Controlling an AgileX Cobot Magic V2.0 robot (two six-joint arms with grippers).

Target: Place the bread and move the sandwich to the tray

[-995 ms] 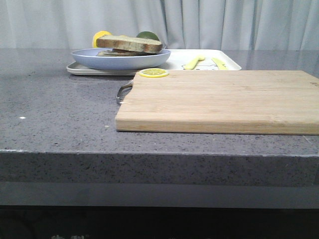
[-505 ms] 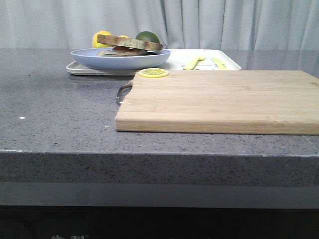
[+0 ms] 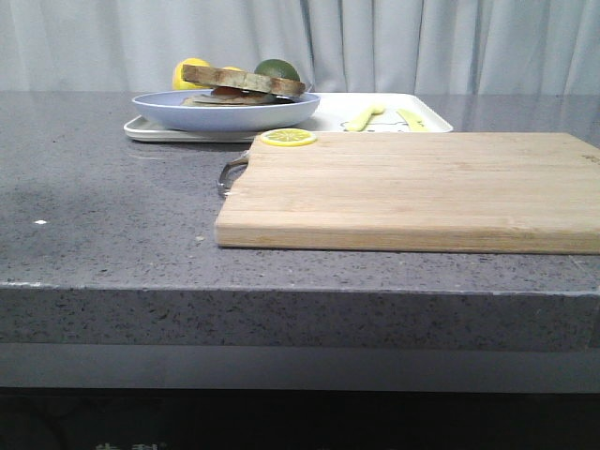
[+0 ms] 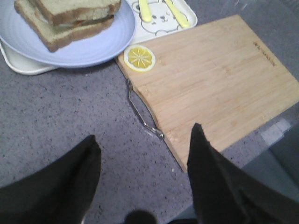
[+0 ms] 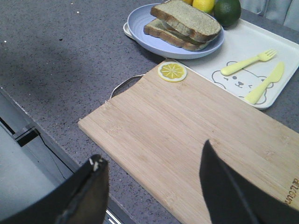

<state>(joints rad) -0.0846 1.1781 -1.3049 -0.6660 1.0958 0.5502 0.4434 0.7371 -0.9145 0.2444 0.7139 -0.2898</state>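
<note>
The brown-crusted top slice of bread (image 3: 244, 80) has tilted and settled onto the sandwich (image 5: 180, 23) on the pale blue plate (image 3: 225, 110), itself on the white rectangular tray (image 3: 375, 112) (task apparently done), while the left gripper (image 4: 145, 163) and right gripper (image 5: 154, 182) hang spread and empty.

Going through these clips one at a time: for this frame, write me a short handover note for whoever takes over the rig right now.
Left gripper: open, empty, over the bare counter near the cutting board's metal handle.
Right gripper: open, empty, above the cutting board.
The bread lies on top of the sandwich, closing it, on the blue plate.
The plate sits on the left end of the white tray, beside a yellow fork and knife. A lemon slice rests on the board's corner.
Done: bread placed, sandwich on the tray.
Left: apparently nothing; perhaps just retract both arms.
</note>
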